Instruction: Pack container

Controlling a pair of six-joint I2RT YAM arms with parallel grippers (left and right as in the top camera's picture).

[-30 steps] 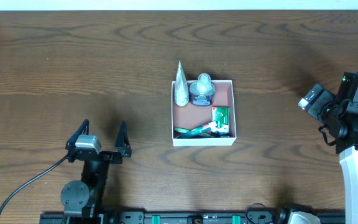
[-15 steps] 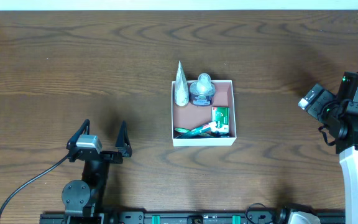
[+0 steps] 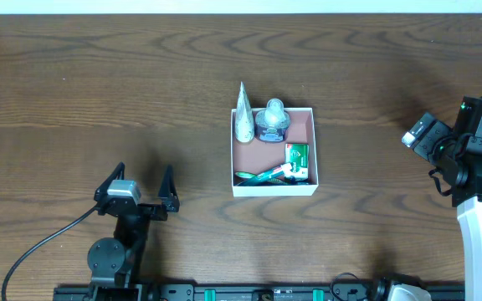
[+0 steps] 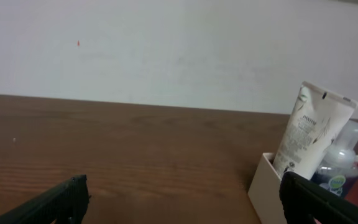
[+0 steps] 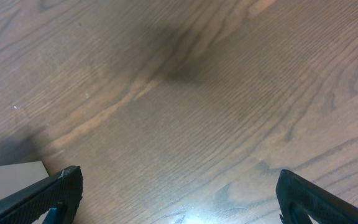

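The container (image 3: 311,150), a square white-walled box with a pinkish-brown floor, sits at the table's middle. It holds a white tube (image 3: 243,117) leaning on its back left corner, a clear pump bottle (image 3: 271,122), a green packet (image 3: 296,155) and a green toothbrush (image 3: 262,176). The left wrist view shows the box corner (image 4: 266,183), the tube (image 4: 309,127) and the bottle (image 4: 340,168). My left gripper (image 3: 139,186) is open and empty, left of and nearer than the box; its fingers frame bare table (image 4: 179,198). My right gripper (image 5: 176,190) is open and empty over bare wood at the far right.
The right arm's body (image 3: 475,150) stands at the table's right edge. The left arm's base (image 3: 111,259) and cable sit at the near left. A white corner of the box (image 5: 14,177) shows at the lower left of the right wrist view.
My left gripper has moved slightly toward the near edge and to the right. The right arm and the box contents have not moved.
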